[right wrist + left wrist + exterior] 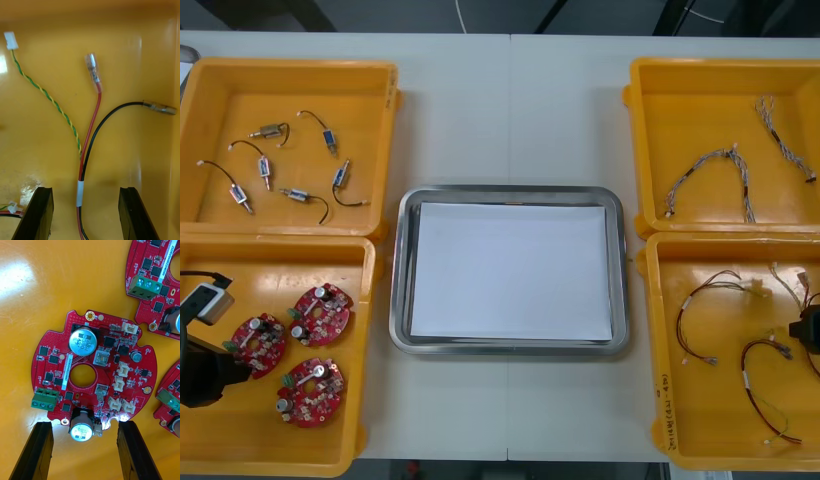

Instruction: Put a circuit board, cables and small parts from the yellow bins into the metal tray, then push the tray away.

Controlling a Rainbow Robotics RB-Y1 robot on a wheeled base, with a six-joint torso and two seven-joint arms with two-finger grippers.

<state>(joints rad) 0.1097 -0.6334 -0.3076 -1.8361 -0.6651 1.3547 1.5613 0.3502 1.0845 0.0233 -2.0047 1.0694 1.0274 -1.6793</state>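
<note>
L hand point(85, 425) over board point(112, 352), R hand point(86, 189) over cable point(99, 98), both open.

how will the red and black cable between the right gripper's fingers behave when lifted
Probably floppy: the thin red and black cable curves loosely in the yellow bin, so its ends should droop. Likely light; its white band should keep both wires together. The open right gripper straddles it; the left gripper hovers over a round red circuit board.

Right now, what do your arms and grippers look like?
The left gripper and right gripper have flat black fingers with squared tips. The left arm is black, with a white box and black cable; the right arm is black too.
</note>
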